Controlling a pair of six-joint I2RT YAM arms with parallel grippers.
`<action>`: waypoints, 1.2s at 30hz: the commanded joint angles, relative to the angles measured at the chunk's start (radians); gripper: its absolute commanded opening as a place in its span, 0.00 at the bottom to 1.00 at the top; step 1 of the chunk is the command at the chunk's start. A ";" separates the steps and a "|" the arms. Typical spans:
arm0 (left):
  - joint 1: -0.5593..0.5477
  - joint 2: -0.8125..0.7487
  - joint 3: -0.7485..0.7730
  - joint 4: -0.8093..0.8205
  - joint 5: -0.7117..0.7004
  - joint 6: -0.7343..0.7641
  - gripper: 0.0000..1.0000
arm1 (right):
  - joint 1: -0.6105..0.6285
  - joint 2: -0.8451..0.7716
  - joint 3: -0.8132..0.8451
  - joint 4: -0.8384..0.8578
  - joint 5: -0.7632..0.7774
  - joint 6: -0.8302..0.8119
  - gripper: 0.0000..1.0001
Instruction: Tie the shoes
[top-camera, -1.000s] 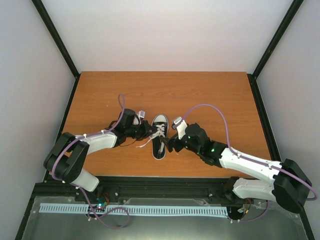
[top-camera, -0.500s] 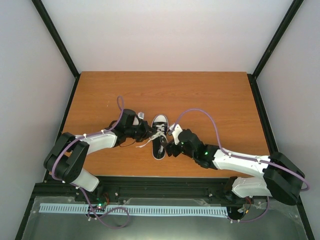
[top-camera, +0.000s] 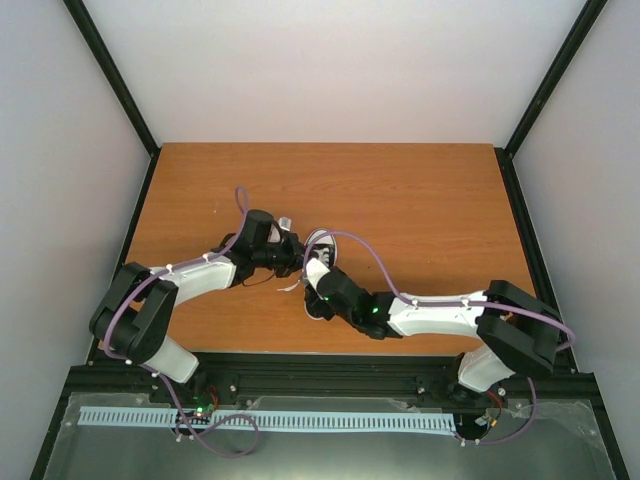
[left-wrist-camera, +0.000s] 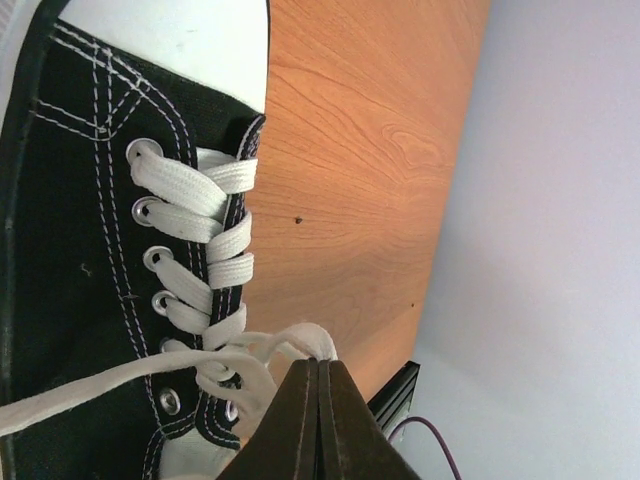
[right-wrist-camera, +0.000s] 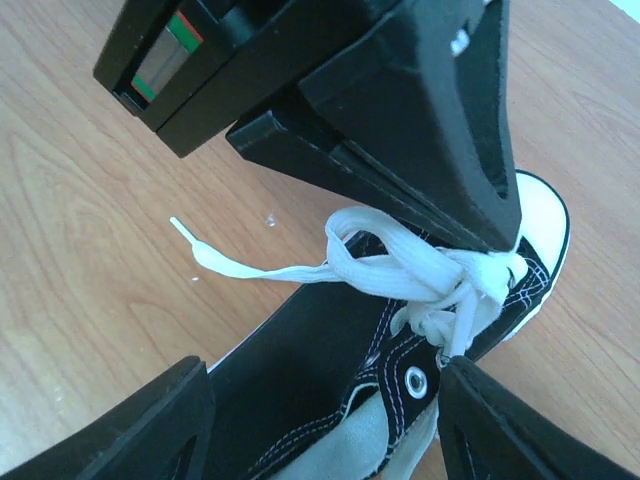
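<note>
A: Where the left gripper (left-wrist-camera: 318, 365) is pinched shut, what do we see in it?
B: A strand of the white laces (left-wrist-camera: 200, 190), right over the sneaker's (left-wrist-camera: 70, 300) top eyelets.
A: And our right gripper (right-wrist-camera: 322, 380)?
B: We see it parted, a finger either side of the sneaker's ankle opening, gripping nothing. The sneaker lies on the table (top-camera: 420, 200) between both grippers.

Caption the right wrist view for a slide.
Shoe tying: the left gripper pinches the white laces over the black sneaker; the right gripper straddles it, open.
</note>
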 joint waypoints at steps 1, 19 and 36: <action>-0.004 0.023 0.044 -0.023 0.029 -0.026 0.01 | 0.029 0.070 0.046 0.047 0.142 -0.068 0.61; -0.004 0.015 0.036 -0.026 0.025 -0.044 0.01 | 0.038 0.258 0.160 0.130 0.357 -0.121 0.38; -0.004 0.004 0.031 -0.056 -0.024 -0.003 0.01 | -0.190 0.019 0.018 0.107 -0.233 0.122 0.03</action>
